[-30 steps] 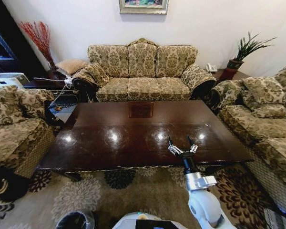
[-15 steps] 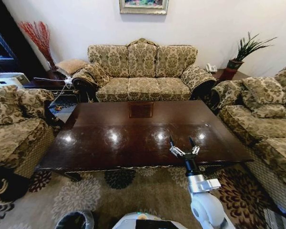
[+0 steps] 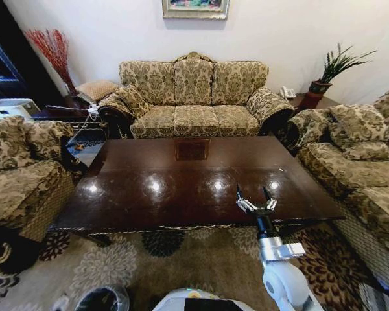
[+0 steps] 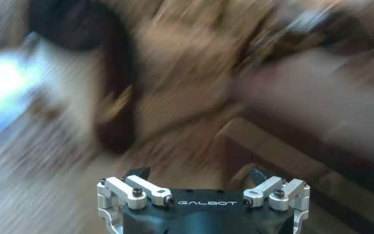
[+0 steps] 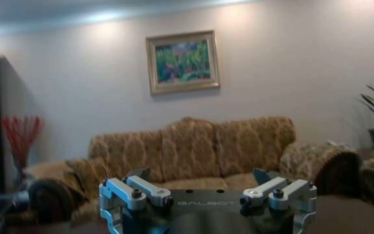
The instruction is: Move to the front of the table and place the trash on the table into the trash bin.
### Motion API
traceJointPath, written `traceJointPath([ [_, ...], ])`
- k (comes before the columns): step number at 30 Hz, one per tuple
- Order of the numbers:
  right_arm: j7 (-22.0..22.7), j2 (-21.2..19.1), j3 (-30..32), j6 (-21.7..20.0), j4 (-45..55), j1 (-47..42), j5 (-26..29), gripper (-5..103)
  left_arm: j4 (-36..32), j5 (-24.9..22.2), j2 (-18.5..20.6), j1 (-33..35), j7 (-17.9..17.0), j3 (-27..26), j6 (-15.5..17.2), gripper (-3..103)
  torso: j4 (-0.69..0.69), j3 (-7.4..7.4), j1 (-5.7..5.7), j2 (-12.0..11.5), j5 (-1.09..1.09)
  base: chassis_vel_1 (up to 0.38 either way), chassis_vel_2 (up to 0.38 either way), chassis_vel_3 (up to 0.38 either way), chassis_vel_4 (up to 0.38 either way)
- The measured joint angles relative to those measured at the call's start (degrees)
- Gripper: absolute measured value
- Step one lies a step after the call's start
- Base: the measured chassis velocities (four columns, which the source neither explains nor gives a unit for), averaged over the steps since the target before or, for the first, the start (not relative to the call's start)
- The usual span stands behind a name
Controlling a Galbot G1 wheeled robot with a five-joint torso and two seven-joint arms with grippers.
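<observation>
Hovering over the glossy dark rectangular table (image 3: 181,181), right end effector (image 3: 257,197), prongs apart.

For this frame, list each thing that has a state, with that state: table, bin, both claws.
table: glossy top, a small white scrap on it
trash bin: upright on the carpet by the robot's base, open-topped, liner at the rim
right claw: open, empty, raised over the table's near edge
left claw: open, empty
</observation>
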Motion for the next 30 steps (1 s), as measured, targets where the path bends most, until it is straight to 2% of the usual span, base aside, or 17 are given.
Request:
traceJointPath([
  [1, 0.03, -0.02, 0.54, -0.70, 0.45, -0.85, -0.26, 100, -3.07, 0.27, -0.48, 0.49, 0.79, 0.29, -0.60, 100, 0.01, 0.01, 0.00, 0.00, -0.01, 0.000, 0.000, 0.000, 0.000],
  [2, 0.03, -0.02, 0.54, -0.70, 0.45, -0.85, -0.26, 100, -3.07, 0.27, -0.48, 0.49, 0.79, 0.29, -0.60, 100, 0.01, 0.01, 0.00, 0.00, -0.01, 0.000, 0.000, 0.000, 0.000],
  [3, -0.44, 0.02, 2.06, -2.00, 1.70, -3.35, -0.47, 100, -9.53, 0.62, -1.06, 1.65, 2.92, 0.85, -1.83, 100, 0.00, 0.00, 0.00, 0.00, 0.02, 0.000, 0.000, 0.000, 0.000],
  [4, -0.58, 0.05, 2.30, -2.14, 1.87, -3.71, -0.47, 100, -10.73, 0.67, -1.12, 1.92, 3.49, 0.92, -2.06, 100, 0.00, 0.00, 0.00, 0.00, 0.03, 0.000, 0.000, 0.000, 0.000],
  [5, -2.00, 0.77, 4.35, -2.88, 3.28, -7.07, -0.43, 100, -16.42, 1.25, -1.10, 3.32, 7.17, 1.16, -2.94, 100, 0.00, 0.00, 0.00, 0.00, 0.01, 0.000, 0.000, 0.000, 0.000],
  [6, -2.84, 1.61, 5.43, -2.83, 3.88, -9.05, -0.44, 100, -20.02, 2.29, -0.67, 4.15, 9.06, 1.32, -3.00, 102, 0.00, 0.00, 0.00, 0.00, -0.01, 0.000, 0.000, 0.000, 0.000],
  [7, -2.84, 1.61, 5.43, -2.83, 3.88, -9.05, -0.44, 100, -20.02, 2.29, -0.67, 4.15, 9.06, 1.32, -3.00, 102, 0.00, 0.00, 0.00, 0.00, -0.01, 0.000, 0.000, 0.000, 0.000],
  [8, -3.48, 2.43, 5.99, -2.28, 4.21, -10.56, -0.58, 100, -23.31, 3.23, 0.04, 4.77, 10.18, 1.73, -2.87, 97, 0.00, 0.00, 0.00, 0.00, 0.00, 0.000, 0.000, 0.000, 0.000],
  [10, -4.53, 3.67, 6.02, -1.06, 4.64, -12.61, -1.60, 100, -29.84, 4.39, 2.11, 6.04, 11.68, 4.13, -1.53, 99, -0.01, 0.00, -0.01, 0.00, 0.00, 0.000, 0.000, 0.000, 0.000],
  [11, -4.53, 3.67, 6.02, -1.06, 4.64, -12.61, -1.60, 100, -29.84, 4.39, 2.11, 6.04, 11.68, 4.13, -1.53, 99, -0.01, 0.00, -0.01, 0.00, 0.00, 0.000, 0.000, 0.000, 0.000],
  [14, -5.91, 4.53, 3.88, 0.34, 5.18, -13.49, -4.88, 100, -37.94, 7.20, 5.67, 6.49, 12.14, 10.11, 2.10, 100, 0.00, 0.00, 0.00, 0.00, 0.01, 0.000, 0.000, 0.000, 0.000],
  [15, -5.91, 4.53, 3.88, 0.34, 5.18, -13.49, -4.88, 100, -37.94, 7.20, 5.67, 6.49, 12.14, 10.11, 2.10, 100, 0.00, 0.00, 0.00, 0.00, 0.01, 0.000, 0.000, 0.000, 0.000],
  [18, -6.58, 5.19, 1.90, 1.24, 7.19, -13.47, -7.72, 100, -41.78, 10.70, 6.66, 6.86, 12.31, 14.68, 4.57, 100, 0.00, 0.00, 0.00, 0.00, 0.00, 0.000, 0.000, 0.000, 0.000],
  [30, -6.61, 5.57, 0.63, 0.64, 9.89, -12.64, -9.56, 100, -42.43, 12.12, 5.93, 6.86, 12.89, 15.33, 5.60, 100, 0.00, 0.00, 0.00, 0.00, -0.01, 0.000, 0.000, 0.000, 0.000],
])
